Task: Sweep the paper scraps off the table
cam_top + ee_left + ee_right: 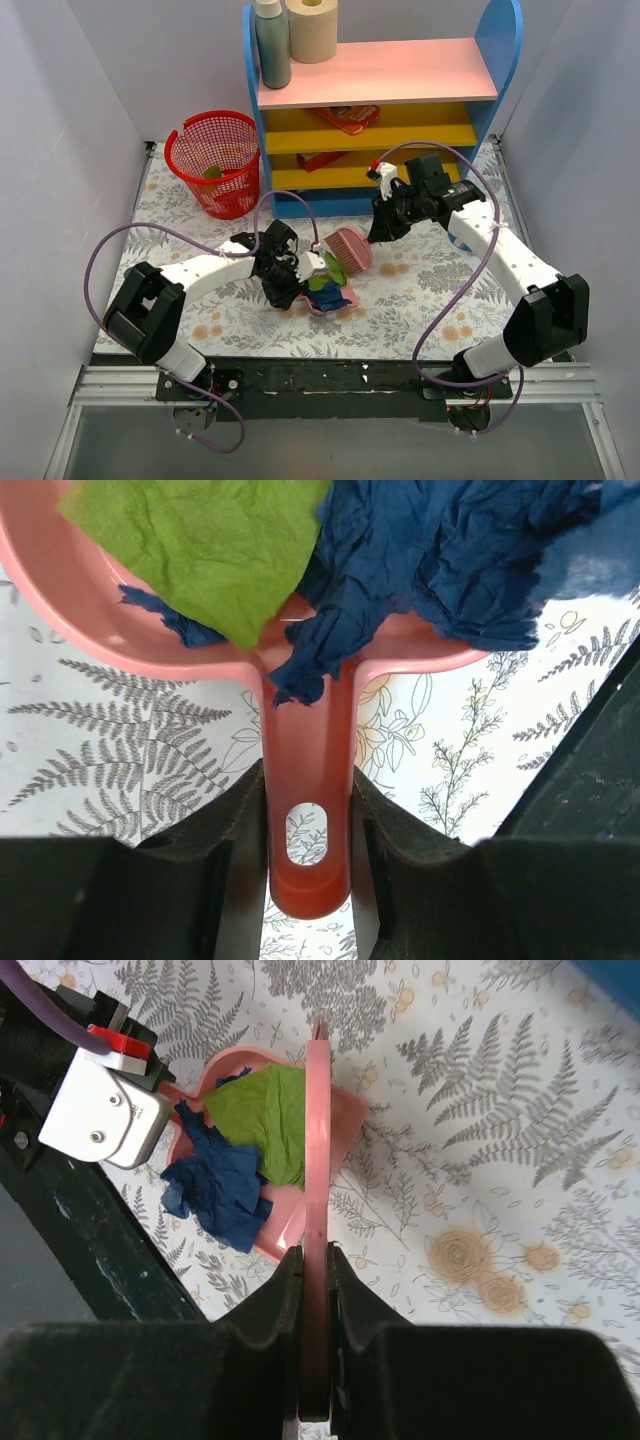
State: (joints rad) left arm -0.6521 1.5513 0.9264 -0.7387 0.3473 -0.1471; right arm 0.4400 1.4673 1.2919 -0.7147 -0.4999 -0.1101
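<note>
Fern-print table (430, 300): crumpled green, dark-blue paper scraps (220, 550) in dustpan (60, 610); left end effector (308, 815) clamps dustpan, right end effector (315, 1270) clamps brush (318, 1140).

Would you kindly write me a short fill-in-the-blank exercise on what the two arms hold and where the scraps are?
1. The left gripper is shut on the handle of a pink ____.
2. Beside the green scrap in it lies a second scrap, coloured dark ____.
3. The right gripper is shut on the handle of a pink ____.
4. The basket beside the shelf unit is ____.

Missing words: dustpan; blue; brush; red.
</note>
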